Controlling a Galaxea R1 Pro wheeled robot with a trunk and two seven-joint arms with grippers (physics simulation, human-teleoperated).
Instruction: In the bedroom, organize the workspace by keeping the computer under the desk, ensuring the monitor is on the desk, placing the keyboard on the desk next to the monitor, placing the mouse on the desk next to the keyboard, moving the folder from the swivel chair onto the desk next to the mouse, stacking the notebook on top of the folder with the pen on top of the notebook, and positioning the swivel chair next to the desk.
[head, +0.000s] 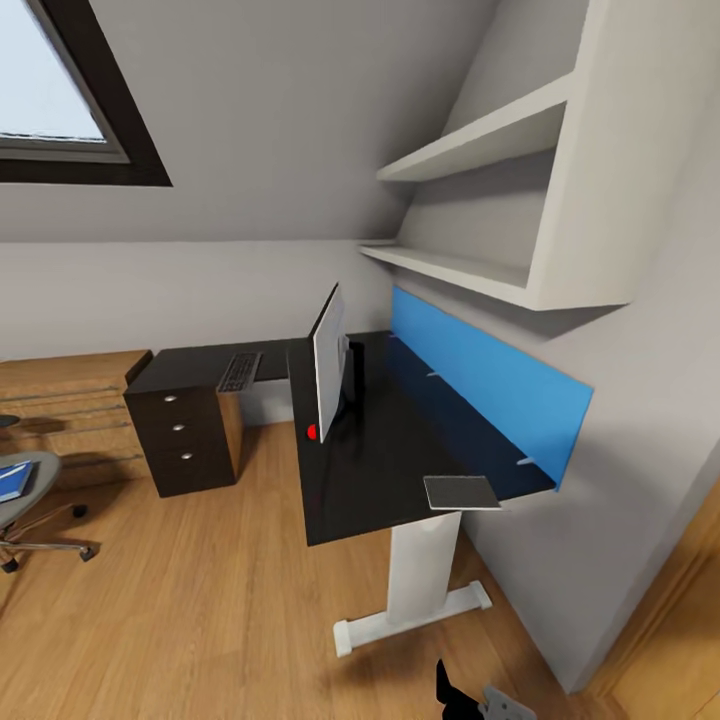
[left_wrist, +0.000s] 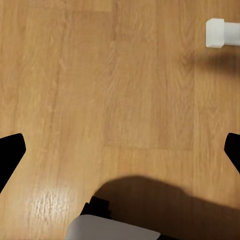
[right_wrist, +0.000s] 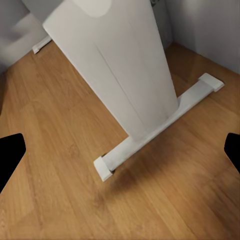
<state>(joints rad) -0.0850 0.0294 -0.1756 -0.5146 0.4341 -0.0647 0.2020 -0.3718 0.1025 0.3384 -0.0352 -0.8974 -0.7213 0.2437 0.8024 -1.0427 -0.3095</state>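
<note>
Desk (head: 400, 470) leg just ahead, R pincer (right_wrist: 120, 150).

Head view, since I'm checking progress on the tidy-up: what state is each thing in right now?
Monitor: upright on the desk, seen edge-on.
Keyboard: flat on the desk's far wing.
Mouse: on the desk, at the monitor's foot.
Notebook: lying closed at the desk's near corner.
Folder: on the chair, not moved yet.
Drawers: all shut.
Left gripper: open, over bare floor.
Right gripper: open, facing the desk's leg.
</note>
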